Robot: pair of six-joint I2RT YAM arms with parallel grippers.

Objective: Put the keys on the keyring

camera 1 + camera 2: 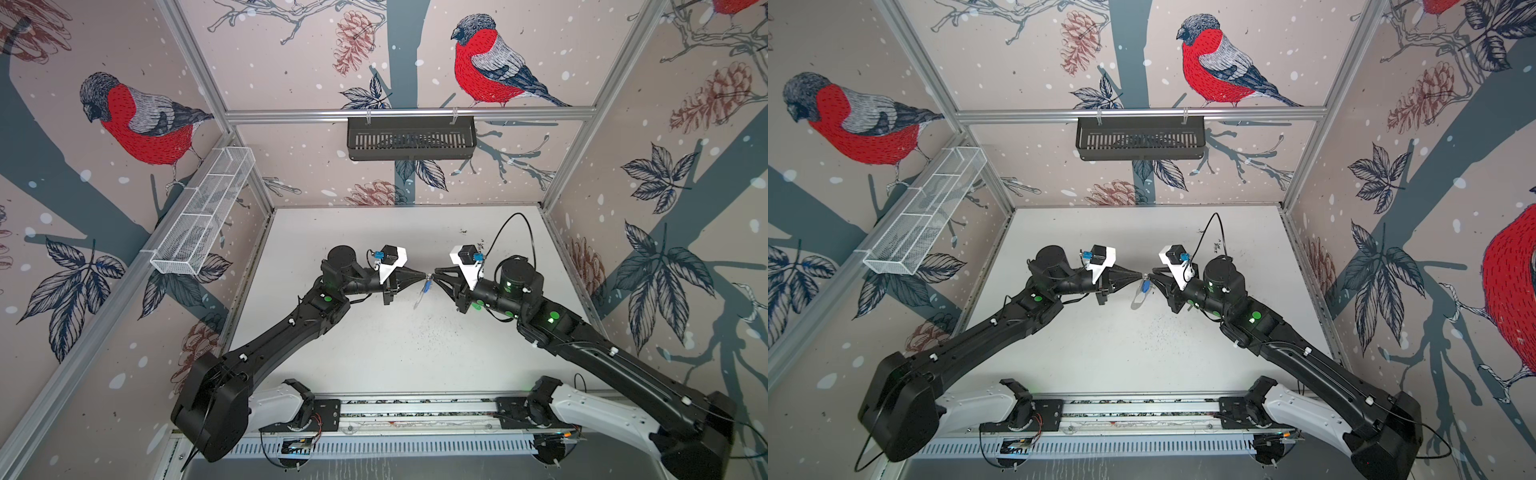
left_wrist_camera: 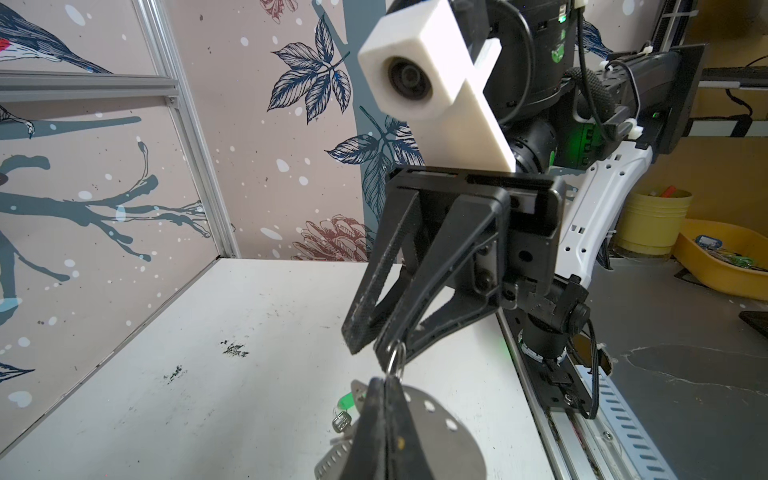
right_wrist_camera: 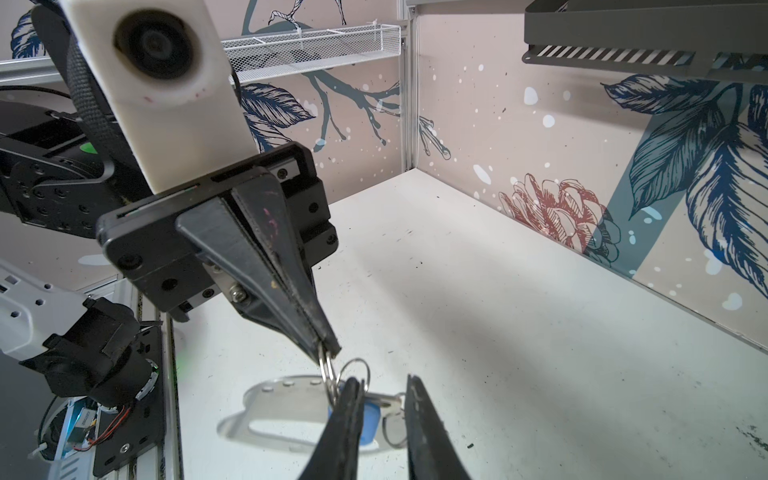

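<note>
You've got the L end effector [image 3: 329, 351] clamped shut on a small metal ring [image 3: 328, 374] of the flat grey D-shaped keyring [image 3: 282, 399], which hangs off the white surface [image 1: 395, 353]. R end effector [image 3: 382, 380]: jaws apart, w/ the blue-tagged silver key [image 3: 372, 417] between them. Green-tagged silver key [image 2: 345, 402] is beside the keyring's holed edge.

The light was bright, even and soft, falling from above; the white tabletop [image 1: 395, 357] showed no hard glare in both top views. In the right wrist view a broad shadow with faint edges lay across it. Wide-angle distortion bowed the aluminium frame posts [image 1: 197, 66] toward the edges of the top views. Close to the wrist lenses focus failed: the keyring [image 3: 270, 401] looked pale and smeared, and the fingers of the left gripper [image 2: 385, 380] were a dark blur.
</note>
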